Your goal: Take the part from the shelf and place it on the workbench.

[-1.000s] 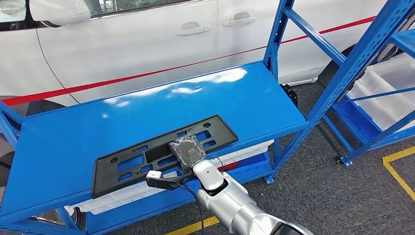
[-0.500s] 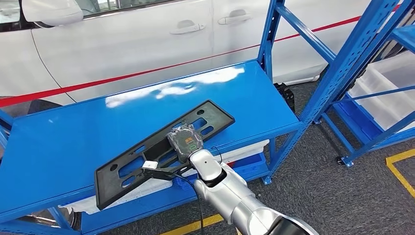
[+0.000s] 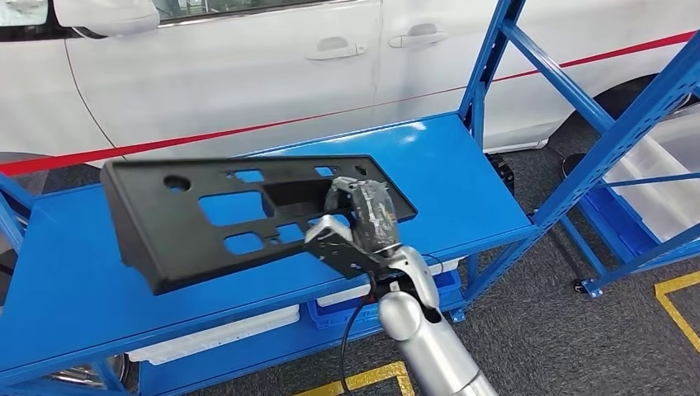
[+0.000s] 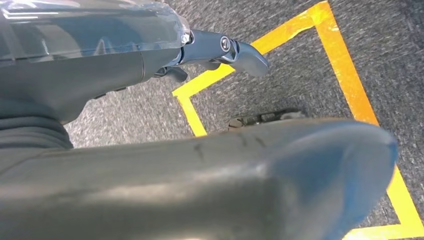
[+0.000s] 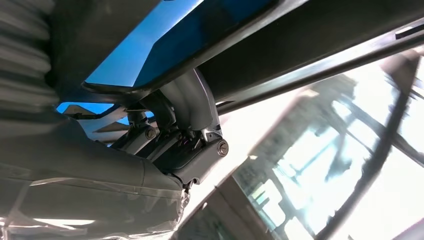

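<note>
- The part point(image 3: 239, 219), a long black panel with cut-outs, had lain flat on the blue shelf point(image 3: 462, 165) a second before; it now stood lifted and tilted, its left end raised well above the deck and its near edge over the deck, short of the front rail.
- The camera had swung a little too, so the white car point(image 3: 248, 74) behind sat differently in the head view; that shift was not the part's own.
- The right hand point(image 3: 357, 221) gripped the part near its middle, fingers point(image 5: 187, 102) hooked through a cut-out in the right wrist view.
- The wrist had rolled over since the earlier pictures, turning the panel up with it.
- The left hand point(image 4: 220, 50) hung over grey carpet and yellow tape; it held nothing, but I could not tell whether its fingers were spread or curled.
- Judged from this, the pick looked done and the carry to the workbench remained; no workbench could be made out.
</note>
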Action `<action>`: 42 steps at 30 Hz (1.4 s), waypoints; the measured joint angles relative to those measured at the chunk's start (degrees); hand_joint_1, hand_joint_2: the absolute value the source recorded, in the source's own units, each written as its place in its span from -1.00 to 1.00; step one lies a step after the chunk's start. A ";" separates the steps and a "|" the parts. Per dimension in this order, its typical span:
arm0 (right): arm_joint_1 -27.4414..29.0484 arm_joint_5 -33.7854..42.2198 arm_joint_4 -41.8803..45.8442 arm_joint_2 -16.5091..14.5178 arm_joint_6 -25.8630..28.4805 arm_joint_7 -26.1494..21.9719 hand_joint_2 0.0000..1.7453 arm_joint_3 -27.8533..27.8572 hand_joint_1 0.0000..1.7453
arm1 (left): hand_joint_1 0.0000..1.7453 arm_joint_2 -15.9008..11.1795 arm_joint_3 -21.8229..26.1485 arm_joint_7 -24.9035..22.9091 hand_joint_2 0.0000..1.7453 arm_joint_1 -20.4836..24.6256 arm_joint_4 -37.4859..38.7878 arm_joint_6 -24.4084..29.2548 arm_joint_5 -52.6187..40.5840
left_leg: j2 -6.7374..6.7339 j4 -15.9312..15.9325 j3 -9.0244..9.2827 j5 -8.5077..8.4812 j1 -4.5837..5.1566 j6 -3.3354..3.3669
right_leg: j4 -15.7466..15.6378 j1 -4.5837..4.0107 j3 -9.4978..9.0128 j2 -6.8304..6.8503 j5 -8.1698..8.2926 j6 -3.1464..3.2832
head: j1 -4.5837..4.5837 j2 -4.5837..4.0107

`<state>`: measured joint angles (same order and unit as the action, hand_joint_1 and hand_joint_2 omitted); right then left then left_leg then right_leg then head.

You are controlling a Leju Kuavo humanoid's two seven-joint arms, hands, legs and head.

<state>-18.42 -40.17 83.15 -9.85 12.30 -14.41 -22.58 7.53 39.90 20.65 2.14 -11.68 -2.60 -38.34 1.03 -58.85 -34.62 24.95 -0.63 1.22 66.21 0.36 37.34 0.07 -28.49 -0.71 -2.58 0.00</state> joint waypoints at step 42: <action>17.04 23.96 22.70 9.09 -0.55 -10.94 1.00 9.27 1.00 | -1.00 -0.80 1.83 1.43 -1.00 0.28 0.05 -0.04 -1.47 | -0.66 -14.82 -5.16 8.84 0.08 -2.50 | -7.97 0.58 -3.92 0.34 2.35 1.81 | -0.02 0.00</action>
<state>-1.38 -16.22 105.85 -0.76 11.75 -25.35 -13.31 6.73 41.73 22.09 2.42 -11.63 -2.64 -39.80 0.37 -73.67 -39.78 33.79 -0.55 -1.28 58.24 0.94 33.42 0.41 -26.15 1.10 -2.60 0.00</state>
